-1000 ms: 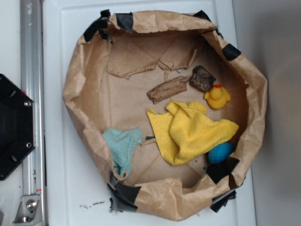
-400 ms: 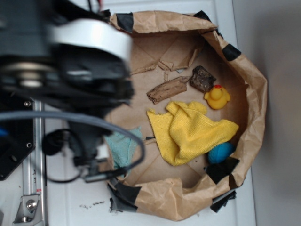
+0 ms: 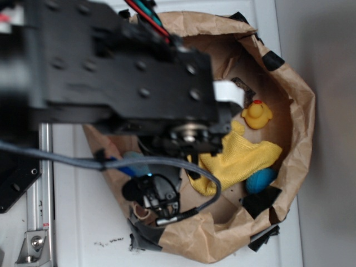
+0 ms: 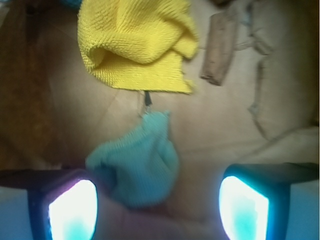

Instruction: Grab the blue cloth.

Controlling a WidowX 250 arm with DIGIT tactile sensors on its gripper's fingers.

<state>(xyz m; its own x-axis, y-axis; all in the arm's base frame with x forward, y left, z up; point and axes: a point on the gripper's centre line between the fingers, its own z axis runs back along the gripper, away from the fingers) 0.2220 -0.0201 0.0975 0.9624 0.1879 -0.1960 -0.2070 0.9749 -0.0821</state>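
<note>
While the black arm fills most of the exterior view and hides the left half of the paper-lined basket point(image 3: 289, 105), the wrist view looks straight down onto the brown paper floor. The gripper point(image 4: 157, 205) is spread wide, its 2 fingertips point(image 4: 72, 210) glowing pale at the bottom corners of the wrist view with nothing clamped between them. The blue cloth point(image 4: 140, 162) lies bunched on the paper, in the gap between those fingers but nearer the left-hand one in the picture; whether that finger touches the fabric cannot be told from the blur. In the exterior view only a small pale teal patch of it point(image 3: 135, 158) seems to show beneath the arm. Just beyond the blue cloth, close to its tapered tip, sits the larger yellow cloth point(image 4: 137, 42), folded over itself, also visible in the exterior view point(image 3: 245, 158). A crumpled strip of brown paper point(image 4: 220, 47) lies beside the yellow cloth. Toward the right wall of the basket rest a yellow rubber duck point(image 3: 256, 115) and, well below it, a bright blue ball point(image 3: 259, 179) tucked against the yellow cloth's edge.
</note>
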